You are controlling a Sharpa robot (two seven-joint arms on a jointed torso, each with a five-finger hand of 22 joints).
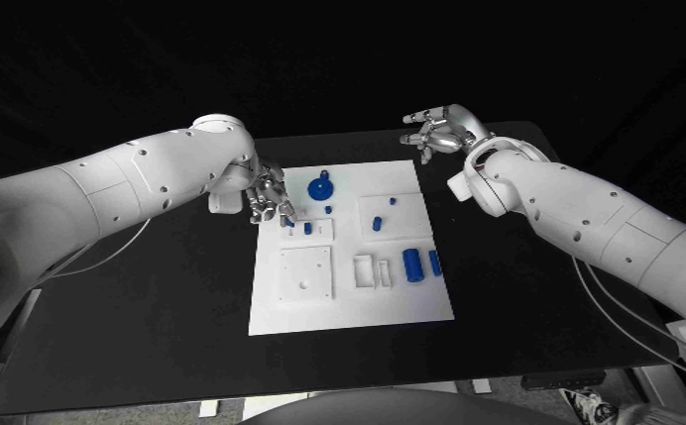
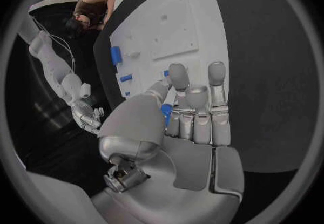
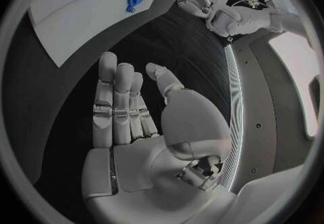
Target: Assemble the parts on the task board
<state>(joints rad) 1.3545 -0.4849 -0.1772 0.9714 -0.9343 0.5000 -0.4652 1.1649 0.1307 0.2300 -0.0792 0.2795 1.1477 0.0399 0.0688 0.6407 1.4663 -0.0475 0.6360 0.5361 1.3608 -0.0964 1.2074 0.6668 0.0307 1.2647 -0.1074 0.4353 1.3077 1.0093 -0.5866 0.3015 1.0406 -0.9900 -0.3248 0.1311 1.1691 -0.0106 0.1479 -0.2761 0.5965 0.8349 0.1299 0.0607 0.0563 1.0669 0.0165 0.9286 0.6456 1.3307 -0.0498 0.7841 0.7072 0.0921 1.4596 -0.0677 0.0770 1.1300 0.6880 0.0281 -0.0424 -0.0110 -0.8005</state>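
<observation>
My left hand, jointed silver metal, pinches a small blue part at the flat white board's left edge. On the matte black surface the board carries a round blue disc and short cylinders. My right hand hangs released, fingers spread, beyond the board.

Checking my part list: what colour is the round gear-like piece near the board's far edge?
Blue. The round piece stands out against the white task board, clearest in the head view.

place: robot lab | signs: black table, white task board, dark backdrop
</observation>
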